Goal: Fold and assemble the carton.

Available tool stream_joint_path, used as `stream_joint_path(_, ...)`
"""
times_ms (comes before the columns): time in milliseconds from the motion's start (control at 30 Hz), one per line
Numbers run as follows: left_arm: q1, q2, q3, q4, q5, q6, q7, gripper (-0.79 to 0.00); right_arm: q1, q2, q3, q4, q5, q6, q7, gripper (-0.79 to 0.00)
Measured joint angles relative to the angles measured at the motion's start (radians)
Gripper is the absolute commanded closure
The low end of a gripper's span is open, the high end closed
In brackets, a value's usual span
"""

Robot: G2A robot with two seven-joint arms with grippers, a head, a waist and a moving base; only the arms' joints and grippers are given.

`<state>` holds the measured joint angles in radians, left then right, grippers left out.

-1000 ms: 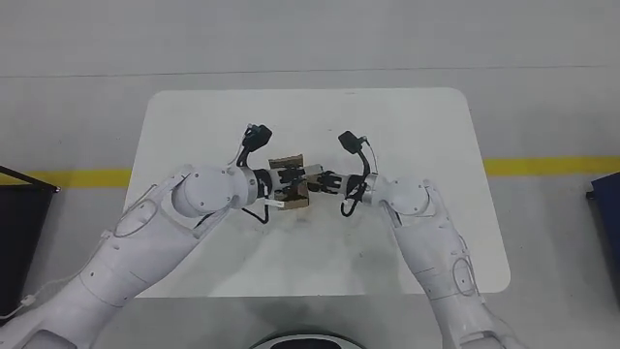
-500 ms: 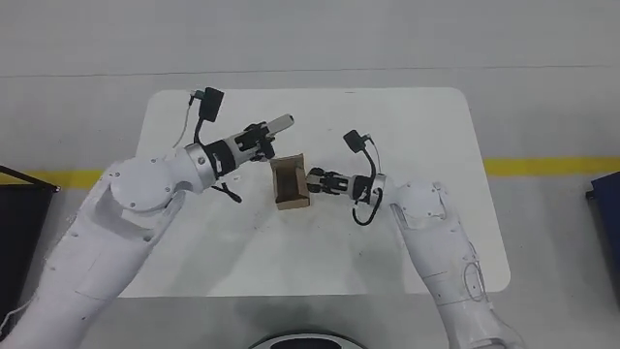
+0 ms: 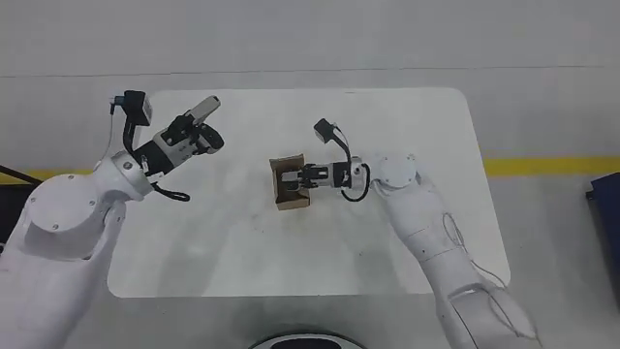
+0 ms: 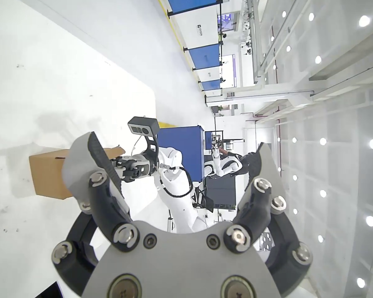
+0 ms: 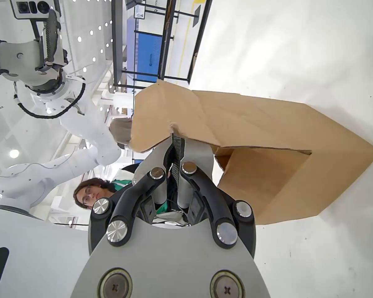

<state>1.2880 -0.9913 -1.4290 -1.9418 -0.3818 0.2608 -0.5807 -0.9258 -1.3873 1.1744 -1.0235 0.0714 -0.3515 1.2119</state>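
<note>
Pulling back from the carton [image 3: 289, 182], my left gripper [image 3: 206, 124] has swung out over the far left part of the table [image 3: 417, 121], while the right gripper [image 3: 308, 175] has moved left, its fingers now over the carton. From the top, the carton sits near the table's middle, well apart from the left gripper, whose 2 fingers are spread. On the left wrist view, the left gripper [image 4: 174, 147] gapes wide with nothing between its fingers; beyond it the carton [image 4: 48, 175] rests on the table, with the right gripper [image 4: 121, 167] at its flap. On the right wrist view, the right gripper [image 5: 177, 147] is pressed together, pinching the edge of 1 raised flap of the carton [image 5: 267, 162], whose inside shows past that flap.
</note>
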Motion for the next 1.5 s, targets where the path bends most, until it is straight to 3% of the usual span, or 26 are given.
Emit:
stream_joint_path(300, -0.028, -0.006, 0.032, 0.027, 0.001, -0.002, -0.003, -0.785, 0.045, -0.005, -0.058, 0.045, -0.019, 0.001, -0.026, 0.000)
stream_joint_path(667, -0.038, -0.011, 0.050, 0.039, 0.012, -0.005, -0.001, -0.785, 0.047, 0.002, -0.107, -0.011, -0.120, 0.122, -0.086, 0.000)
stream_joint_path(1100, -0.044, -0.015, 0.056, 0.045, 0.017, -0.003, -0.006, -0.785, -0.030, 0.028, -0.078, -0.168, -0.033, 0.020, -0.025, 0.000)
stream_joint_path(1267, -0.041, -0.016, 0.053, 0.045, 0.015, -0.006, -0.008, -0.785, -0.006, 0.024, -0.129, -0.189, -0.067, 0.083, -0.016, 0.000)
stream_joint_path(1500, -0.038, -0.016, 0.039, 0.050, 0.013, -0.011, -0.015, -0.785, 0.069, 0.007, -0.203, -0.090, -0.101, 0.201, -0.056, 0.000)
